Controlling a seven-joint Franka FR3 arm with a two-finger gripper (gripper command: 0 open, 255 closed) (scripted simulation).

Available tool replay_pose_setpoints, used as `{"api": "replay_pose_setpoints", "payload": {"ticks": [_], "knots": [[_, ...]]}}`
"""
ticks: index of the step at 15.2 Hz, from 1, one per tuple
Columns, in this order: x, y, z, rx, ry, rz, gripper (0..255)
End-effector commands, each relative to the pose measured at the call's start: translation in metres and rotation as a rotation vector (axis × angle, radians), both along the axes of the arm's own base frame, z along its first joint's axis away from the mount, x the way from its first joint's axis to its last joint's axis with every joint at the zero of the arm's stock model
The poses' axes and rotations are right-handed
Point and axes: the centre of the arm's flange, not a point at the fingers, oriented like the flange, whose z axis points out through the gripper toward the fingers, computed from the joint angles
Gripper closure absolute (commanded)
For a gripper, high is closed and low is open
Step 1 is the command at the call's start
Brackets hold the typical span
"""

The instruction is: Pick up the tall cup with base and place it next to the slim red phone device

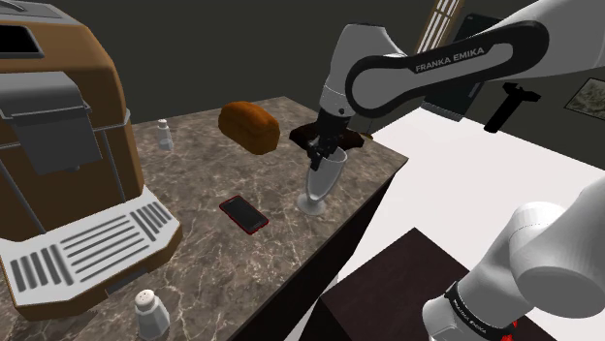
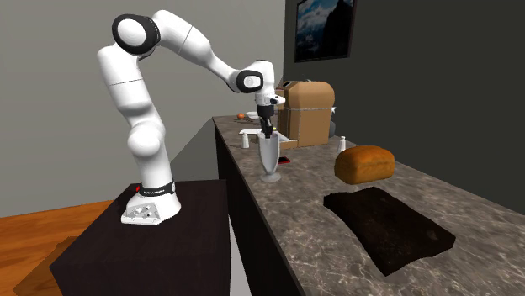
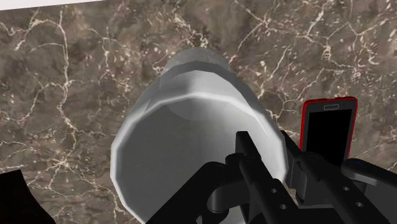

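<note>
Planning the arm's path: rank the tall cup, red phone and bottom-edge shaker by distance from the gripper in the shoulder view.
1. tall cup, rim at the gripper.
2. red phone, lying to the cup's left in the view.
3. shaker, near the view's bottom edge.

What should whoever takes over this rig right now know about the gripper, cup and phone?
Gripper: shut on the rim of the tall cup, one finger inside, one outside.
Cup: upright, base at or just above the counter, beside the red phone, not touching it.
Done: cup gripped and next to the phone.
Left: make sure it stands, open, withdraw.
</note>
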Motion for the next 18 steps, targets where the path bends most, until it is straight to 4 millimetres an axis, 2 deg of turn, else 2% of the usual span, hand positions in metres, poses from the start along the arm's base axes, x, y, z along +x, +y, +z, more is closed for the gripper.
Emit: {"api": "replay_pose_setpoints", "payload": {"ticks": [1, 2, 3, 8, 12, 18], "knots": [[0.000, 0.000, 0.000, 0.000, -0.001, 0.000, 255], [0.000, 0.000, 0.000, 0.000, -0.001, 0.000, 255], [0.000, 0.000, 0.000, 0.000, -0.001, 0.000, 0], [0.000, 0.000, 0.000, 0.000, -0.001, 0.000, 0], [-0.003, 0.000, 0.050, 0.000, -0.001, 0.000, 0], [-0.003, 0.000, 0.050, 0.000, -0.001, 0.000, 0]]}}
